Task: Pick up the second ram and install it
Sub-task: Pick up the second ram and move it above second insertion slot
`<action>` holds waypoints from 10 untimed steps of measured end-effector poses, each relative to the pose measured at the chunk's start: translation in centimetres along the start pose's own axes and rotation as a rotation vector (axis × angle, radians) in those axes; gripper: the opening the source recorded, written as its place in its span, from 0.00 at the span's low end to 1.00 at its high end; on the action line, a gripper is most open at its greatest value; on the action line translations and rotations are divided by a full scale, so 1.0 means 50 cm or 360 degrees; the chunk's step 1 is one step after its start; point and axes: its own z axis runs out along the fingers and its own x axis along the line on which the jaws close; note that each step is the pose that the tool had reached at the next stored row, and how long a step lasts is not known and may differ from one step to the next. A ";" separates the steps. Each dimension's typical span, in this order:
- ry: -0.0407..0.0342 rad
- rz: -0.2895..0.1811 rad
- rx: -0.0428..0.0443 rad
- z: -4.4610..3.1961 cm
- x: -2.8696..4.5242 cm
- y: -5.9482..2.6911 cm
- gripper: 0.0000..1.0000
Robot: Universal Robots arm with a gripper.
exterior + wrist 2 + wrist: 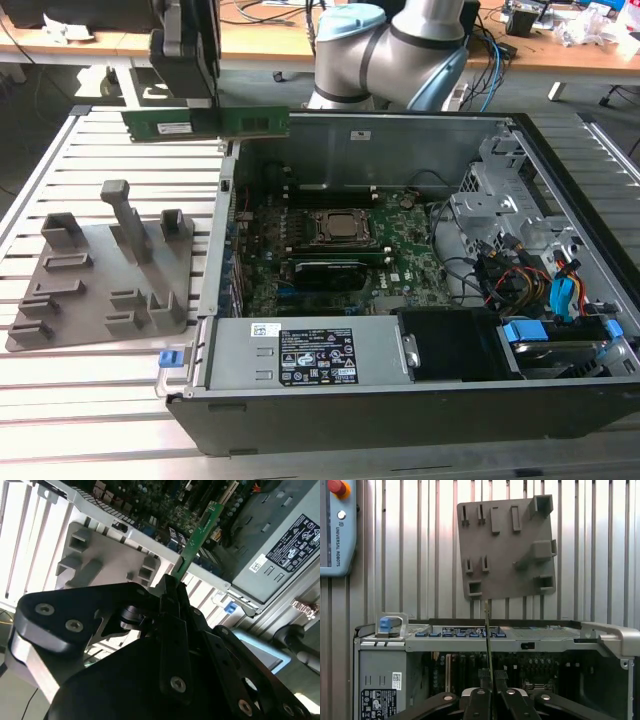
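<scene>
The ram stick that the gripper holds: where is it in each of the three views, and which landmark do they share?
Exterior view: ram stick level in the gripper, above the case corner toward the exterior view's left.
Second wrist view: green edge-on strip reaching from the gripper over the case wall.
First wrist view: thin edge-on line between gripper and grey tray.
Shared landmark: grey tray.

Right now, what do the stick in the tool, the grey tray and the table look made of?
The memory stick: green circuit board, matte, white label. The grey tray: probably plastic, dull and uniform. The table: likely aluminium, bright ribbed slats.
</scene>
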 end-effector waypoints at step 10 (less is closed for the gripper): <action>0.0001 0.0000 0.0000 0.000 0.001 -0.084 0.14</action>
